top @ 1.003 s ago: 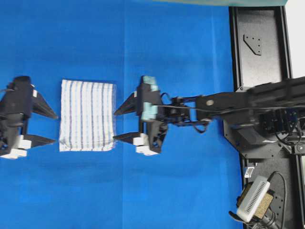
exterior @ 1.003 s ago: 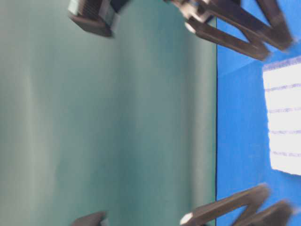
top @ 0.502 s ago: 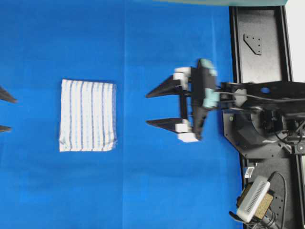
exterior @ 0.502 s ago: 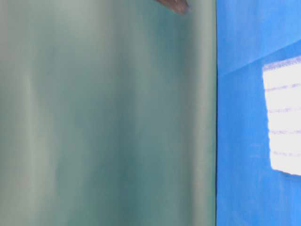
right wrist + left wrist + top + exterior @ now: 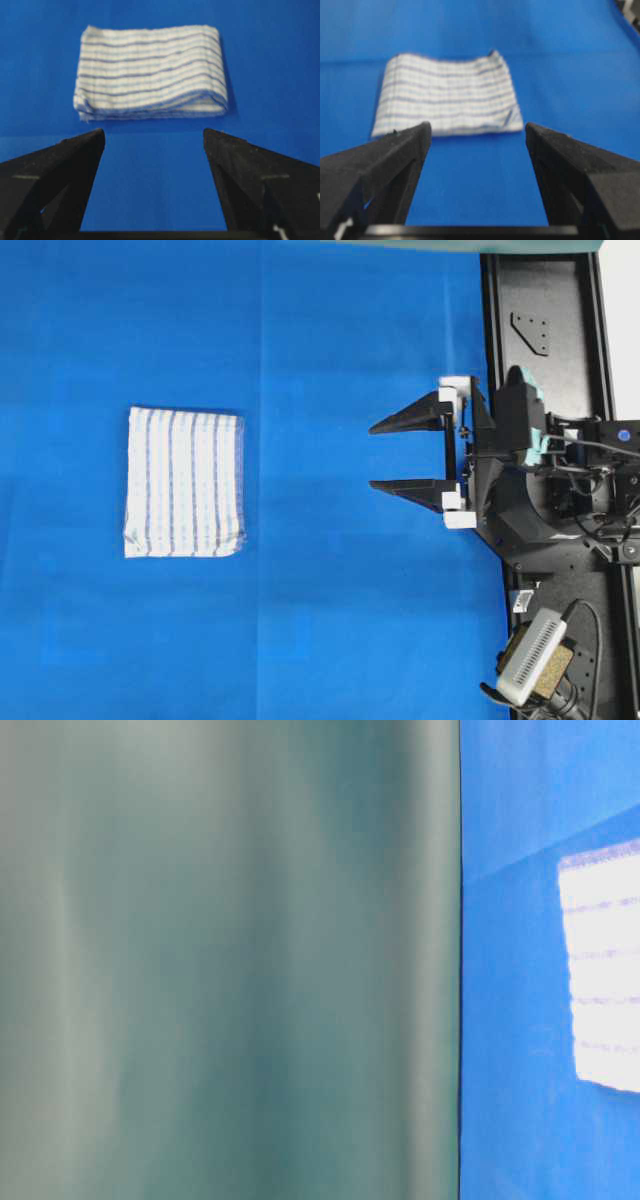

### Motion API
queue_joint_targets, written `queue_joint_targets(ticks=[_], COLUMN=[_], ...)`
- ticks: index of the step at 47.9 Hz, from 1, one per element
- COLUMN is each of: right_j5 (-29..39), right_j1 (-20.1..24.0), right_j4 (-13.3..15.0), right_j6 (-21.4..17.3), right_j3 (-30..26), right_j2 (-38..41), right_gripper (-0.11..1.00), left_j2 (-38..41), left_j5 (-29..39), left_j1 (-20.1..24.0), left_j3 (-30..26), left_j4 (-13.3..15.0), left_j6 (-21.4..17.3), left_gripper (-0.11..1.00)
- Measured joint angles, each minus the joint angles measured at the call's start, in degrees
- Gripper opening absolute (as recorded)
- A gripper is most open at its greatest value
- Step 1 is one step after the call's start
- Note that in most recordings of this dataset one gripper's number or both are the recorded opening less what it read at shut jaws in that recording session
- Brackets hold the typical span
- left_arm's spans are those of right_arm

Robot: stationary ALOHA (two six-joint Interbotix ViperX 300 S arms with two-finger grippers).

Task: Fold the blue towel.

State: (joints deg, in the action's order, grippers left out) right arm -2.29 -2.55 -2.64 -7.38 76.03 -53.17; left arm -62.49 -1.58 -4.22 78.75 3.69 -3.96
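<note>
While the table-level view is very blurry, it shows only a grey-green wall (image 5: 230, 960) filling most of the picture, a strip of the blue table cover and one cut-off edge of the folded white cloth towel with thin blue stripes (image 5: 605, 980) at the right side. No arm shows in that view.

Close to the left wrist camera, the left pincer (image 5: 476, 137) stands wide with two black fingers and nothing between them. Only the finger ends show; the rest is cut off at the bottom. Past them lies the towel, a bit fuzzy, flat on the bright blue table (image 5: 470, 200) cover.

Close to the right wrist camera, the right pincer (image 5: 154, 137) is also wide and holds nothing. The towel lies beyond it, apart from the tips.

From above, there is one towel (image 5: 184, 482), folded into a neat block, on the left part of the table. Only one pincer (image 5: 405, 454) shows there, the right one, well apart from the towel, near the black base plate (image 5: 545, 330). The left pincer is out of that picture.
</note>
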Motion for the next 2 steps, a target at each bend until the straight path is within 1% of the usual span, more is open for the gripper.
queue_joint_targets(ticks=[2], right_j5=[-0.9], right_j1=[-0.2], right_j4=[0.0], right_j6=[0.0], right_j3=[1.2], right_j2=[-0.8], right_gripper=[0.90], left_j2=[-0.8], left_j5=[0.2], left_j1=[0.3], left_j3=[0.6], left_j4=[0.0], left_j6=[0.0], left_gripper=[0.71])
